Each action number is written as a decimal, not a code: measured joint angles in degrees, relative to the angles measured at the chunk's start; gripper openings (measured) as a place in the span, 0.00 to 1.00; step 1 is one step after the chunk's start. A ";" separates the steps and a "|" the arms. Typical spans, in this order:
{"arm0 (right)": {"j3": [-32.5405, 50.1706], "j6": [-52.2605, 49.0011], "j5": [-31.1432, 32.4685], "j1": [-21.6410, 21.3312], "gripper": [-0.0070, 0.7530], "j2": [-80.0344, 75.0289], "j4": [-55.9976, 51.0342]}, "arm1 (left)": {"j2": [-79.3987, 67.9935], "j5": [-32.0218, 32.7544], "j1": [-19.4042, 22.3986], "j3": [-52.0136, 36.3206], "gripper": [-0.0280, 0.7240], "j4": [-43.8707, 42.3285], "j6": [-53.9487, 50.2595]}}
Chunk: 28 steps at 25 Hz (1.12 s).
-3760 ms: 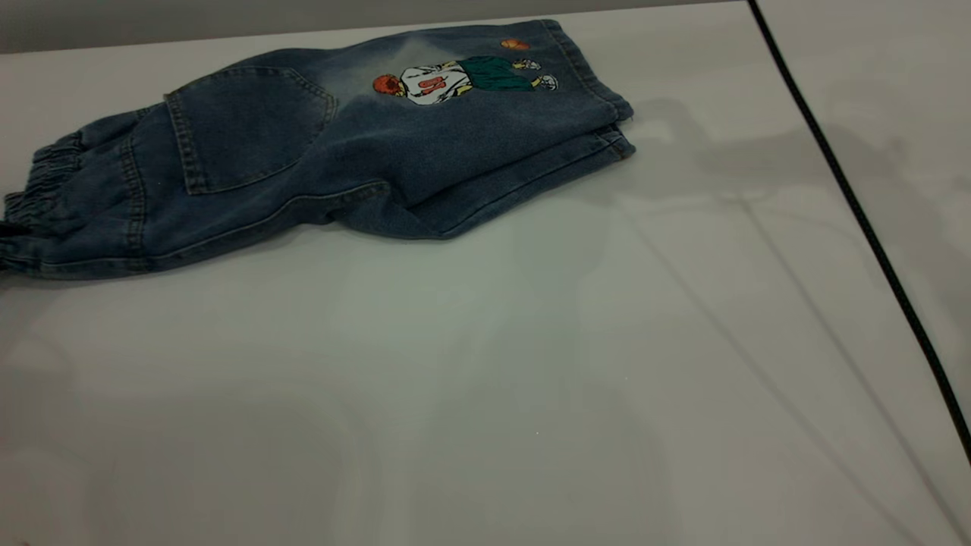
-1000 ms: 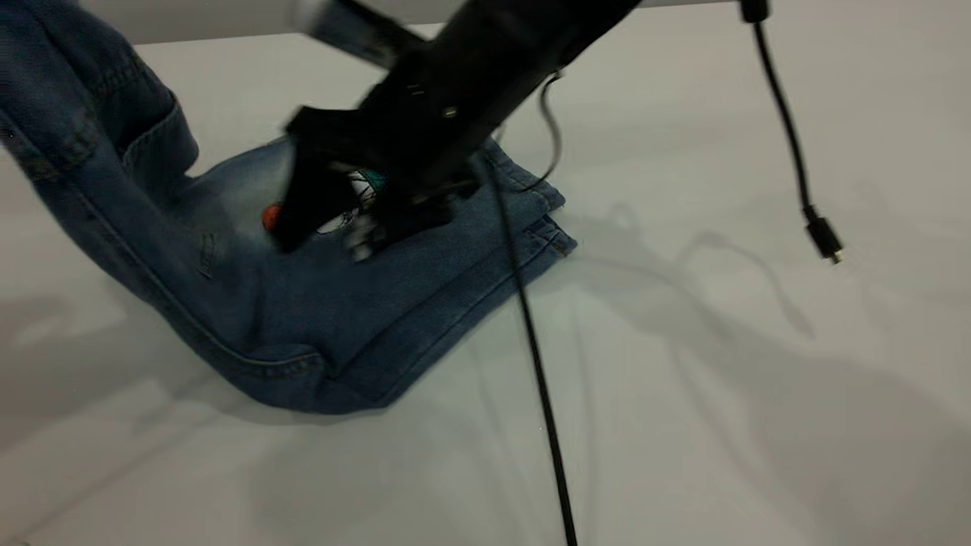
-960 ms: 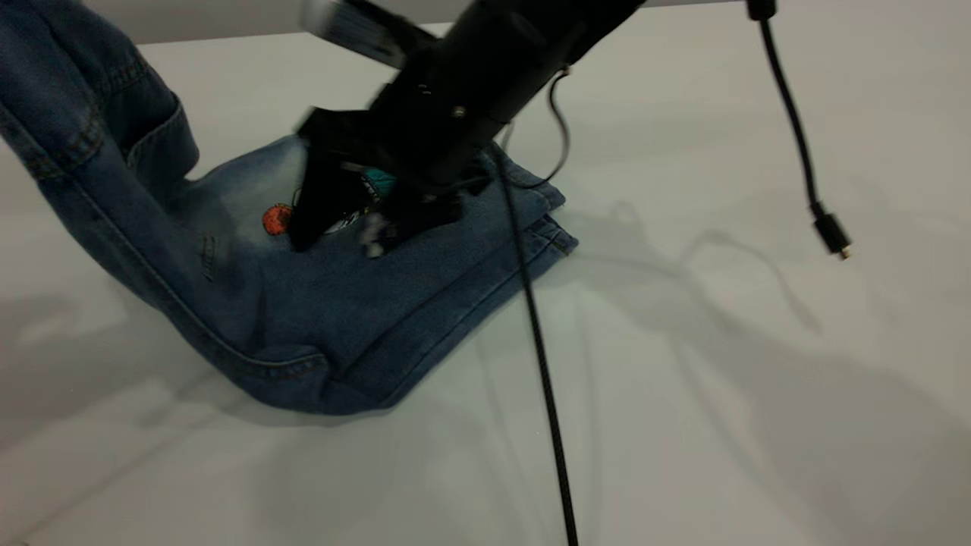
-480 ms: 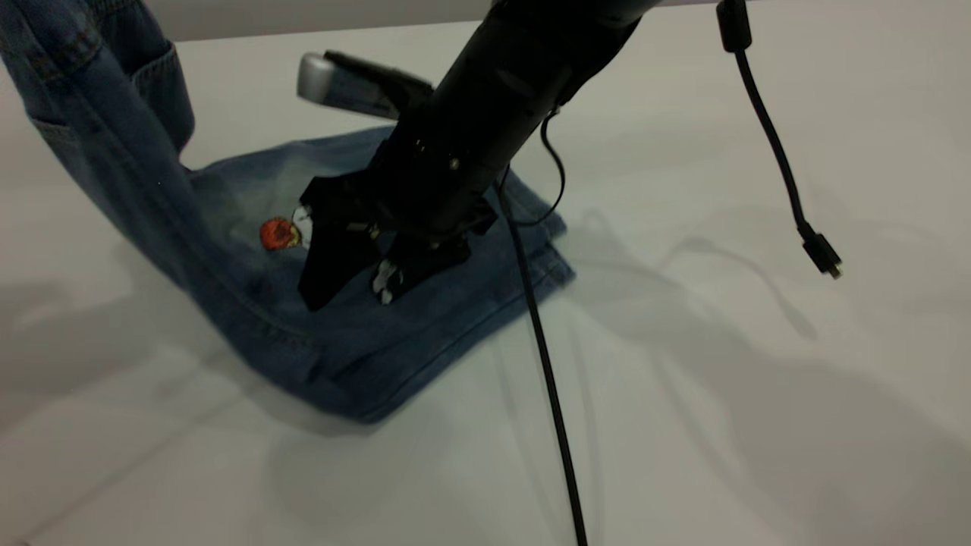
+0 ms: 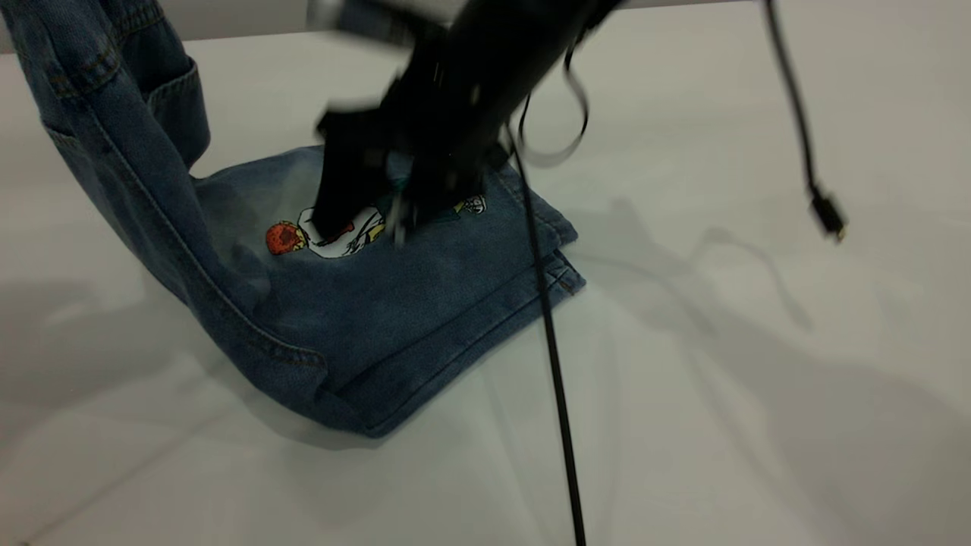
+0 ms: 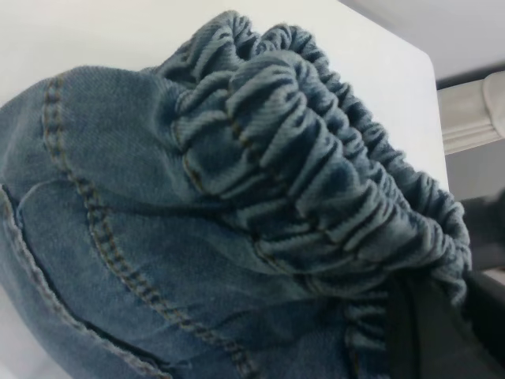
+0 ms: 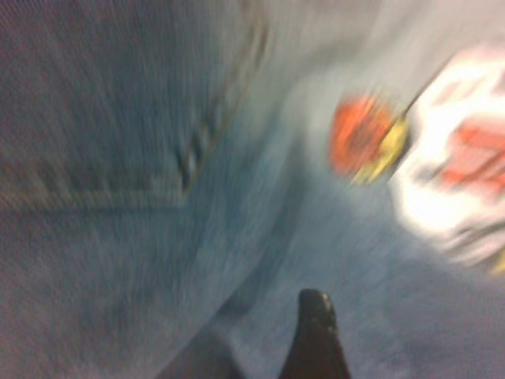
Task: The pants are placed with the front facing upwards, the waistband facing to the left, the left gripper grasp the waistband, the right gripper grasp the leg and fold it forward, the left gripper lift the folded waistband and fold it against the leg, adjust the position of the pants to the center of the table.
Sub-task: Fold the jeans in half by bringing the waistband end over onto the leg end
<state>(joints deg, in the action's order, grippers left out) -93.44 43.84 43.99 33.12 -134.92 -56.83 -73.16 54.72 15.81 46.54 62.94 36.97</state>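
The pants [image 5: 394, 303], blue denim shorts, lie folded lengthwise on the white table [image 5: 683, 394], player print up. Their waistband end is lifted and hangs as a steep sheet [image 5: 114, 98] at the left, running out of the exterior view's top. In the left wrist view the ruffled waistband [image 6: 316, 158] bunches over my left gripper [image 6: 442, 316], which is shut on it; one dark finger [image 6: 422, 335] shows. My right gripper [image 5: 364, 224] hovers low over the print [image 5: 334, 235], blurred, fingers apart and holding nothing. One fingertip [image 7: 316, 324] shows over the denim.
A thin black cable [image 5: 554, 379] hangs from the right arm across the leg hems and down to the near table edge. A second cable with a plug [image 5: 827, 216] dangles at the right. Bare tabletop lies to the right and front.
The pants lay flat 3.8 s ago; their waistband end now hangs lifted. In the last half second the right gripper rose and moved back over the print, and the folded legs slid slightly nearer.
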 joint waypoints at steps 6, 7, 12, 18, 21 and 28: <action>-0.05 0.04 -1.20 -5.65 0.63 7.07 0.18 | 0.00 -0.01 -1.95 0.00 0.16 0.37 0.00; -0.05 0.04 -1.25 -6.82 0.63 8.42 0.18 | -0.18 -0.20 -2.96 0.00 0.16 0.43 0.00; -0.05 0.04 -1.38 -12.57 0.63 15.53 0.00 | -2.07 -6.00 -8.34 0.00 0.16 1.18 0.00; -0.05 0.04 -1.43 -17.56 0.63 24.96 -0.38 | -7.71 -13.64 -15.24 0.00 0.16 4.03 1.00; -0.09 0.07 -1.05 -17.74 0.63 29.40 -0.38 | -11.99 -17.15 -19.82 0.00 0.16 7.33 3.53; -0.16 0.18 -0.23 -17.69 0.63 34.67 -1.01 | -24.53 -21.92 -28.37 2.82 0.16 21.00 14.86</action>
<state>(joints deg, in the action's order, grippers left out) -93.60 44.02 43.76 15.43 -100.25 -57.84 -97.69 32.80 -12.56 49.36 83.94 51.82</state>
